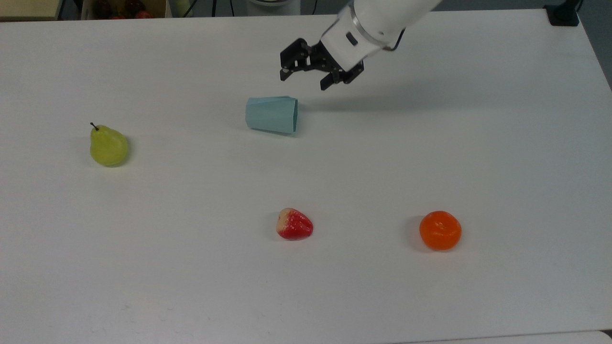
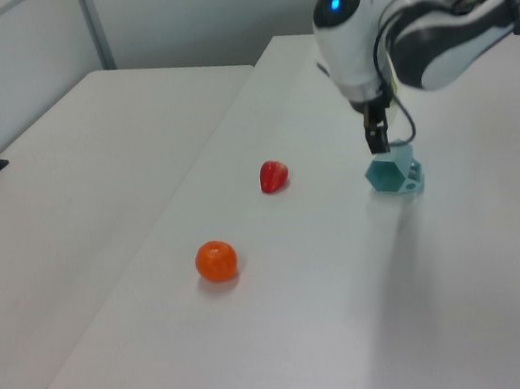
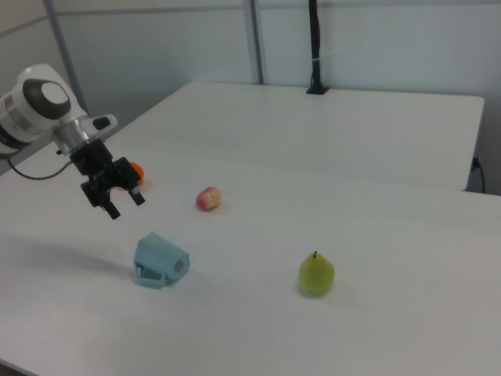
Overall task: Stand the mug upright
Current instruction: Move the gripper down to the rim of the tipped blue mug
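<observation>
Pale-blue faceted mug [image 1: 271, 114] on its side

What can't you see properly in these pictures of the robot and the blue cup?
- The pear: in the left view the robot arm covers it.
- The orange: in the right view the gripper hides most of it.
- The mug: in the top view it lies on its side and its inside is turned away.
- The arm's base: cut off by the top view's upper edge.

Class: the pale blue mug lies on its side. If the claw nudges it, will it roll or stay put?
The mug has flat facets, so it probably resists rolling. Its tapered body would likely curve round if pushed. It looks rigid and matte, so the open claw should grip without much slipping.
</observation>
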Robot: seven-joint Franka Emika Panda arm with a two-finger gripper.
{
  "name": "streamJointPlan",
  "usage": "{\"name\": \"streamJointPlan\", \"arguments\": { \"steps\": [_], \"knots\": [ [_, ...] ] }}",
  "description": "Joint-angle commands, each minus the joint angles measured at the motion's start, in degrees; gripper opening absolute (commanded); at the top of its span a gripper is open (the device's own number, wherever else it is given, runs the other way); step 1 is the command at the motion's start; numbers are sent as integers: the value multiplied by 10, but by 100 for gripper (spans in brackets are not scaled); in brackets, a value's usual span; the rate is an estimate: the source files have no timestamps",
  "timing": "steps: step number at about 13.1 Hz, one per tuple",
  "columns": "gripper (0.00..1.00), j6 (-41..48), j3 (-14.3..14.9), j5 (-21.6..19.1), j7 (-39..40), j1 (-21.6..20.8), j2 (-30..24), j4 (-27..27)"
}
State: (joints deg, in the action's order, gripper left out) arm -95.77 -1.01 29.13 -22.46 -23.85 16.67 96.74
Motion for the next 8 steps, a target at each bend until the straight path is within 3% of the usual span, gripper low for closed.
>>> {"name": "streamJointPlan", "arguments": {
  "steps": [1,8],
  "knots": [
    [100,15,5,54,-71,-22,51,-1],
    [100,30,11,91,-86,2,93,9]
  ]
}}
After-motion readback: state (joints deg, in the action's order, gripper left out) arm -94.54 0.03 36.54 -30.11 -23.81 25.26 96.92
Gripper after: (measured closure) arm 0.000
